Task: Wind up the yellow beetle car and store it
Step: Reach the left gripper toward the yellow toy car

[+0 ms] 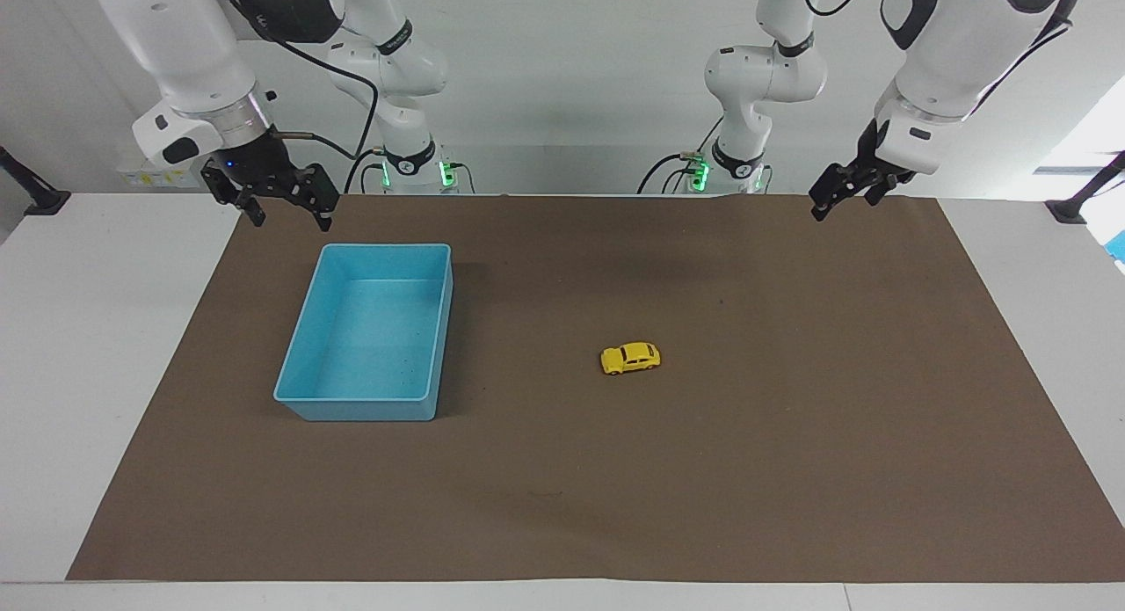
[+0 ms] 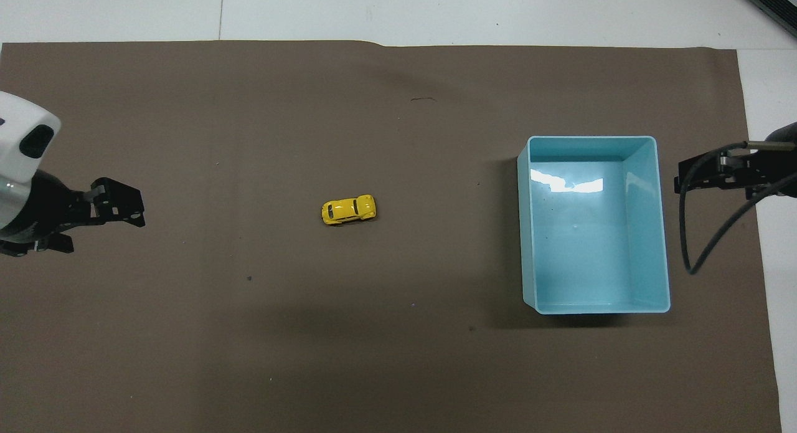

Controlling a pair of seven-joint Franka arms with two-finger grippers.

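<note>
While resting on wheels mid brown paper mat (image 1: 791, 470), tiny yellow beetle-shaped toy car (image 1: 630, 358) lies untouched, well apart from empty light blue plastic bin (image 1: 303, 337) toward right arm's end. Left claw (image 1: 842, 192) released, raised over mat edge; right claw (image 1: 268, 193) released, hovering by bin.

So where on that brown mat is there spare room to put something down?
Almost everywhere: the brown mat is bare between the yellow beetle car and the light blue bin, and from the car to the left arm's end. The bin itself looks empty. Nowhere is crowded.
</note>
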